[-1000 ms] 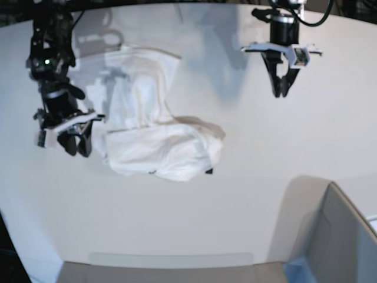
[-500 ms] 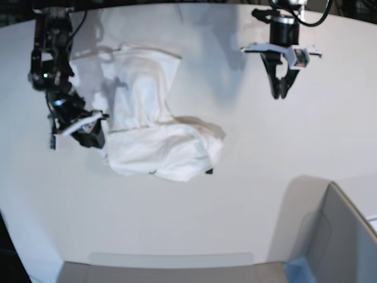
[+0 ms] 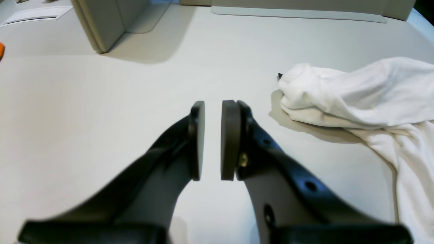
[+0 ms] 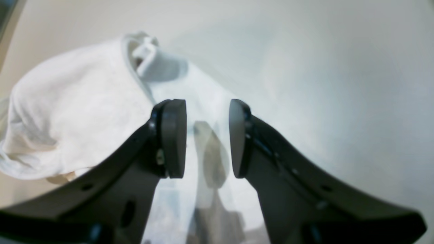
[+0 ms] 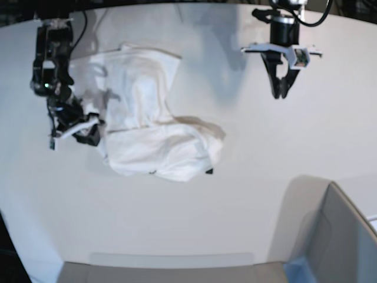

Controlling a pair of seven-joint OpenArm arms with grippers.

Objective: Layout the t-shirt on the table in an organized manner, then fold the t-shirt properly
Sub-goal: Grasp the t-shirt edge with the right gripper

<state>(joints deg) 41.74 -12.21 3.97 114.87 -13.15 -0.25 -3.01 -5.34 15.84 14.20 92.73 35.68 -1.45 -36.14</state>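
The white t-shirt [image 5: 153, 135] lies crumpled in a bunched heap on the table [image 5: 265, 153], left of centre, with a small black tag [image 5: 208, 171] at its near right edge. My right gripper [image 5: 88, 134] is well above the shirt's left edge. In the right wrist view this gripper [image 4: 207, 105] is open, its pads apart well above the fabric [image 4: 78, 108] and holding nothing. My left gripper [image 5: 281, 93] hangs over bare table at the far right, well clear of the shirt. The left wrist view shows this gripper [image 3: 213, 108] narrowly open and empty, with the shirt [image 3: 356, 95] off to its right.
A grey bin-like box [image 5: 339, 236] stands at the near right corner, also in the left wrist view as the box [image 3: 101, 20]. A white sheet of paper [image 3: 34, 13] lies beyond it. A straight grey panel runs along the bottom.
My right arm has come down toward the shirt, lowering its gripper above the shirt's left edge. The left arm has stayed still.
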